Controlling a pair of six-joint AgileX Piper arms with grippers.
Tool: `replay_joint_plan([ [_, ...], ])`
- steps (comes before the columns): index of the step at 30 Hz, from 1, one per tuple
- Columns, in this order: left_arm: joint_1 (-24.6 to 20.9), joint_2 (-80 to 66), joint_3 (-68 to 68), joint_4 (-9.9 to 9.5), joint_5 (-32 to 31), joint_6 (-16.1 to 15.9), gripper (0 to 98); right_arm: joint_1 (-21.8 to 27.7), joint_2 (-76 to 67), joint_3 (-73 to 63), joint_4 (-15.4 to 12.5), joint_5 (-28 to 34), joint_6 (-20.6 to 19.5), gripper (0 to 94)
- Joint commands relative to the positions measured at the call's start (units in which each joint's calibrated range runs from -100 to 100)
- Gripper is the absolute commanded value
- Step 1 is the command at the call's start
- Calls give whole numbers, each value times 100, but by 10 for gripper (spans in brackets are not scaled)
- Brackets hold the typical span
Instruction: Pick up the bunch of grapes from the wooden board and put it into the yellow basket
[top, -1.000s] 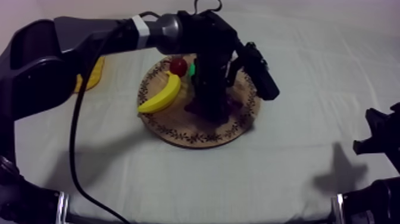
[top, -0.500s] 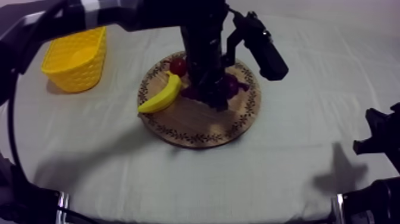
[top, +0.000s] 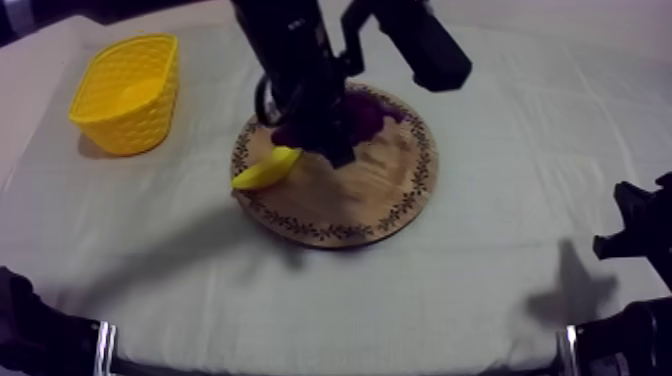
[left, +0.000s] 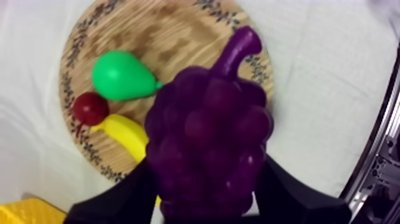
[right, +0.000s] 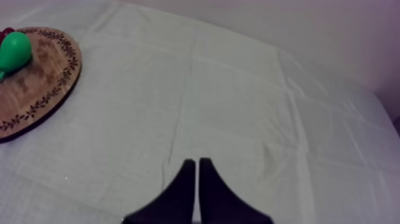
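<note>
The left gripper (left: 208, 205) is clamping its two black fingers round the lower part of the bunch of grapes (left: 208, 143), one finger at each side, so the bunch is hanging stem-outward and cannot swing much. In the top view the left gripper (top: 330, 140) is carrying the grapes (top: 365, 112) over the far part of the wooden board (top: 370, 200). They are looking clear of the wood, which suits a move across to the yellow basket (top: 125, 95), standing well apart at the far left with its mouth open upward.

The other fruit is lying on the left half of the board (left: 172, 36): the small red fruit (left: 90, 108) is farthest, the pear is just beside it, and the banana (left: 128, 134) is touching the red fruit and reaching toward the near rim. That is leaving the grapes' path free of them, I judge.

The right gripper (right: 196, 173) is resting at the near right, fingers pressed together into a narrow wedge with nothing between them, out of the way.

The grey-white cloth (top: 480, 290) is lying flat but creased, with fold lines running across it, so the basket is sitting level. A plain pale wall (right: 297, 24) is closing the scene beyond the far edge.
</note>
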Motion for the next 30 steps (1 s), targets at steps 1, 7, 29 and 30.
replay_joint_plan([
  [1,-111,-119,29,8,-15,0,367,2,0,-4,-2,0,2,3],
  [7,-538,-326,46,57,-9,-84,370,2,0,-4,-2,0,2,3],
  [29,-2353,-809,343,-207,6,-47,332,2,0,-4,-2,0,2,3],
  [30,-2420,-821,367,-238,8,-31,332,2,0,-4,-2,0,2,3],
])
